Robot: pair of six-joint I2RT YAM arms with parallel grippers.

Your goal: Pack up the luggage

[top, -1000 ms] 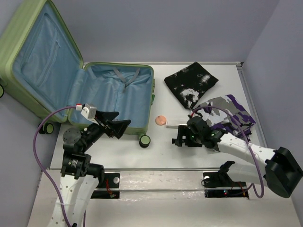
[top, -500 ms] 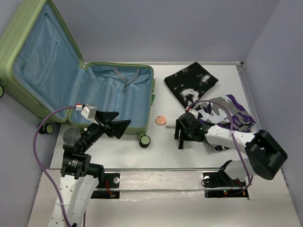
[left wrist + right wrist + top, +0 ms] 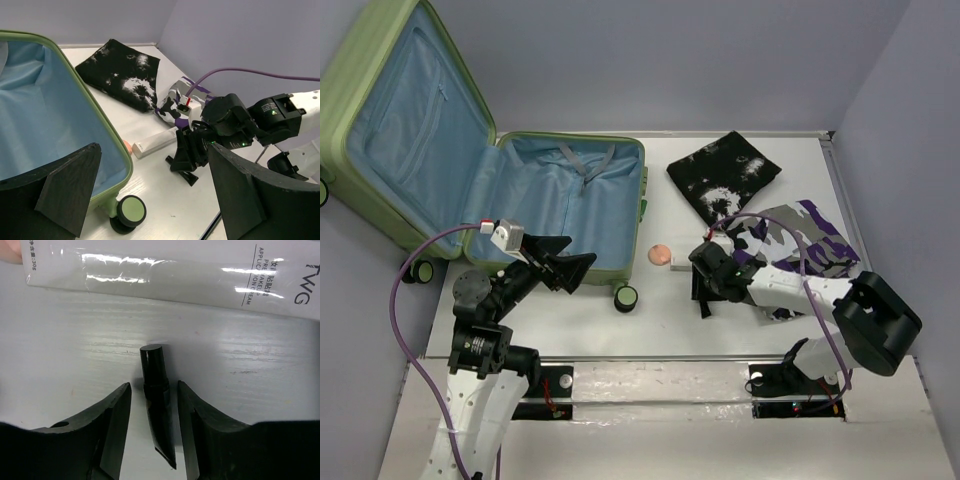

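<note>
Right claw [image 3: 152, 387] straddling a small black stick [image 3: 159, 415].
Jaws seem unclenched; close squarely, clear of the white tube [image 3: 175, 280] ahead.

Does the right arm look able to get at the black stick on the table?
Probably yes. The right gripper is open with the black stick lying between its fingers, gaps on both sides; the white tube lies clear beyond.
</note>
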